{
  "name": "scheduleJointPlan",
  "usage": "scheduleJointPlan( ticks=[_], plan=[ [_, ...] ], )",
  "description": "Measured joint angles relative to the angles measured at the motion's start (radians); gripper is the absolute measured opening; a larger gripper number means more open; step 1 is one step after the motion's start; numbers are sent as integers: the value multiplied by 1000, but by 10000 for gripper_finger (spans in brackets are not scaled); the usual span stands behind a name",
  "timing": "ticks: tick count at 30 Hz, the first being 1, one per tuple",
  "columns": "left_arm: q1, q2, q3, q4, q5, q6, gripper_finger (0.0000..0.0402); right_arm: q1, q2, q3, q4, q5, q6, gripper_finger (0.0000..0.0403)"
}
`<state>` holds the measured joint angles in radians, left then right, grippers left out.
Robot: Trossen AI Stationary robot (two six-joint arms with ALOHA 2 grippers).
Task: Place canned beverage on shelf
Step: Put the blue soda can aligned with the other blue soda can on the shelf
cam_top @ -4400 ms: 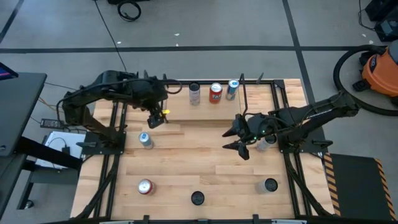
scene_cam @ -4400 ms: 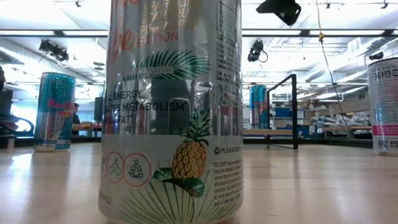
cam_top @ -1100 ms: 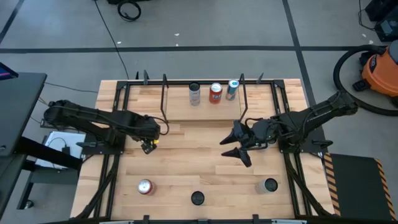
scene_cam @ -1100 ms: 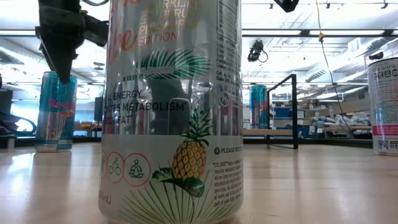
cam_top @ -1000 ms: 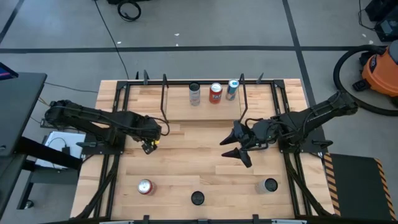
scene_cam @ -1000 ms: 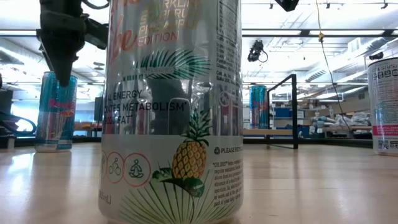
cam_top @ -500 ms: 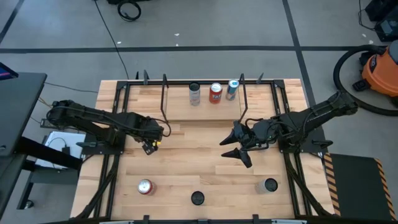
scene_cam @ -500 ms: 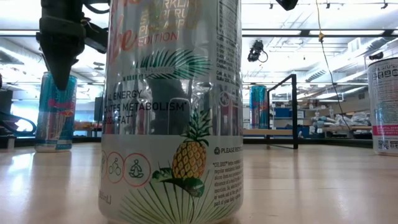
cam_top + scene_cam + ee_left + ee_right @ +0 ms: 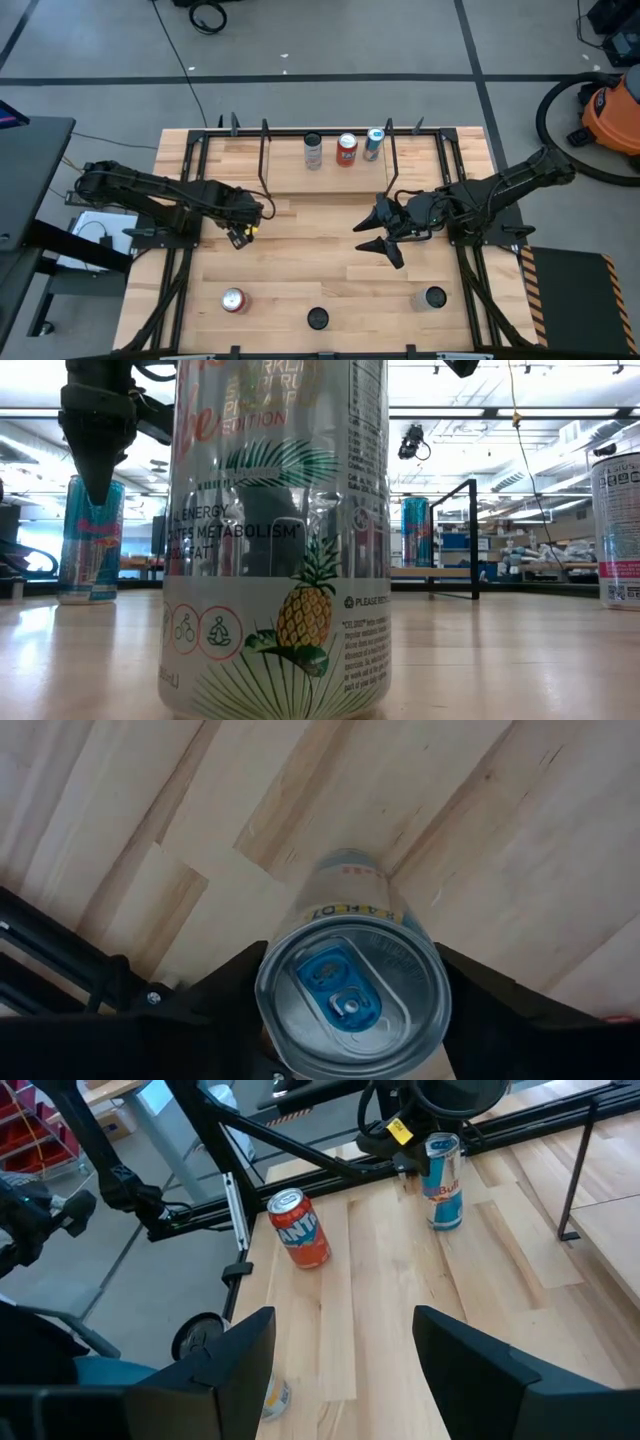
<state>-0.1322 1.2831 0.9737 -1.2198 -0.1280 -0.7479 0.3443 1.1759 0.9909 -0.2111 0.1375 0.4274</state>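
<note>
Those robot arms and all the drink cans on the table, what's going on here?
The left gripper has closed on a blue-topped can standing on the table's left side, apparently to carry it to the shelf at the back, where three cans already stand. The right gripper hangs open and empty over mid-table. Three more cans wait along the front edge, among them a red-topped can.

Open board [image 9: 300, 250] mid-table between both arms. Shelf [image 9: 325, 175] already occupied at back by three cans [image 9: 346, 149]; front part free. Near edge blocked by red can [image 9: 233, 300], two dark-topped cans [image 9: 317, 319].
</note>
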Motion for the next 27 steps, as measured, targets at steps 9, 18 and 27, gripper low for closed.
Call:
scheduleJointPlan(
  ticks=[9,18,27],
  plan=[
    [-1,-16,32,-22,6,33,240,0,0,0,0,1,-17,247],
    [8,-16,227,-26,3,117,240,-7,0,-1,10,28,-115,247],
    [64,-11,436,-24,-27,208,241,-62,13,-1,55,15,-116,247]
  ],
)
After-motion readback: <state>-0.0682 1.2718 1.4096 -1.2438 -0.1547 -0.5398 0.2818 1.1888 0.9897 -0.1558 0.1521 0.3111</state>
